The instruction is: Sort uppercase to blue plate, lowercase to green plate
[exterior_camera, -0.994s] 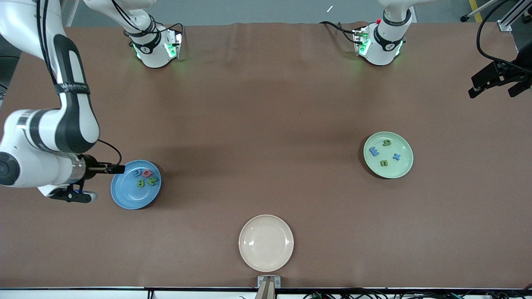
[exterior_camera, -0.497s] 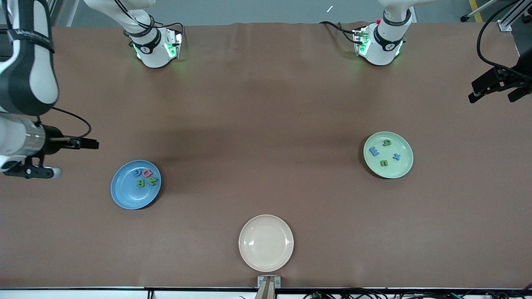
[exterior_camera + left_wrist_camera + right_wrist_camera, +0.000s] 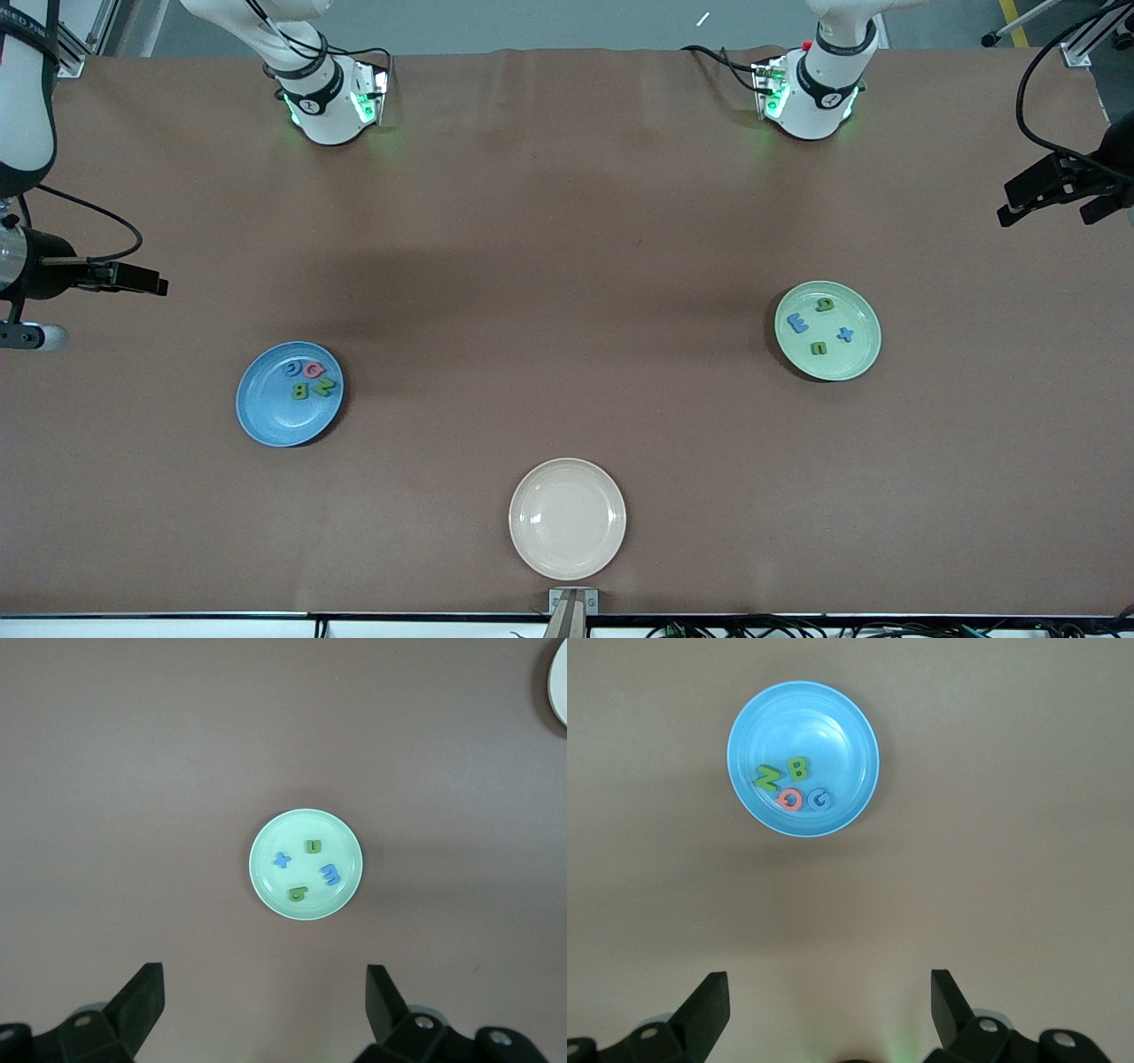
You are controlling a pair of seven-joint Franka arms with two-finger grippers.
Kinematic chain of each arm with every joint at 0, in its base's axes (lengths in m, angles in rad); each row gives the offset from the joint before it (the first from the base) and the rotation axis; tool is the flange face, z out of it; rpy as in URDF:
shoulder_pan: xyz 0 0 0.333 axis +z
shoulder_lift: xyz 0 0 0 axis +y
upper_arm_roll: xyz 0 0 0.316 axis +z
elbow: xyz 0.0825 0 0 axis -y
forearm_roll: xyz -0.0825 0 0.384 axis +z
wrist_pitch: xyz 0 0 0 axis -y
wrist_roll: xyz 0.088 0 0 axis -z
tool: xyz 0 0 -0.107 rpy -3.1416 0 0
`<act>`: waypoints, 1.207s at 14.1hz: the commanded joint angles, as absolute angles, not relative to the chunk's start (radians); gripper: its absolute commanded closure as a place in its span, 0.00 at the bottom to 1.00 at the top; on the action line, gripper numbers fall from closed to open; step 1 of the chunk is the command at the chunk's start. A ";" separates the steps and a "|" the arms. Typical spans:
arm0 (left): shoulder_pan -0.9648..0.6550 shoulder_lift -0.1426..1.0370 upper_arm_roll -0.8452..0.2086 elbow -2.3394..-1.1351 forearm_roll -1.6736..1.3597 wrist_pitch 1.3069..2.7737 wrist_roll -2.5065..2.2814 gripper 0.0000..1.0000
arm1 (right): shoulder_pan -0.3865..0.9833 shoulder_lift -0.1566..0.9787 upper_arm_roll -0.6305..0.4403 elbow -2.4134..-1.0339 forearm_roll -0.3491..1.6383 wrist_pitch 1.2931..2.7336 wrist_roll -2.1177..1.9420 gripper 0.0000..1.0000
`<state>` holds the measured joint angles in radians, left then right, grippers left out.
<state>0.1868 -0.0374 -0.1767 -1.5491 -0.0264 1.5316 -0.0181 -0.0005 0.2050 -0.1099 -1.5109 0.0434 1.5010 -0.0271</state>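
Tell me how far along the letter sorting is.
It looks finished. Four foam uppercase letters lie in the round blue plate, and four foam lowercase letters lie in the pale green plate. Nothing is in hand: the left pincer and right pincer are open and empty. The cream plate holds nothing.

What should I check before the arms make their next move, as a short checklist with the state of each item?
1. Four uppercase letters in the blue plate: ok.
2. Four lowercase letters in the green plate: ok.
3. Cream plate holds no letters: ok.
4. No stray letters on the brown table: ok.
5. Left gripper open, holding nothing, over the table at the left arm's end: ok.
6. Right gripper open, holding nothing, over the table at the right arm's end: ok.
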 commanded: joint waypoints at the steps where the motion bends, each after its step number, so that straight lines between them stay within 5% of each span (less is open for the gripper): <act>1: 0.186 -0.023 -0.179 -1.525 -0.015 1.528 -0.020 0.00 | -0.009 0.187 -0.100 -1.510 0.031 1.503 -0.029 0.00; 10: -0.037 -0.021 0.008 -1.523 0.000 1.531 -0.021 0.00 | -0.018 0.199 -0.103 -1.439 -0.025 1.503 -0.032 0.00; 17: -0.029 -0.026 0.003 -1.513 0.000 1.531 -0.020 0.00 | -0.038 0.222 -0.100 -1.362 -0.023 1.500 -0.029 0.00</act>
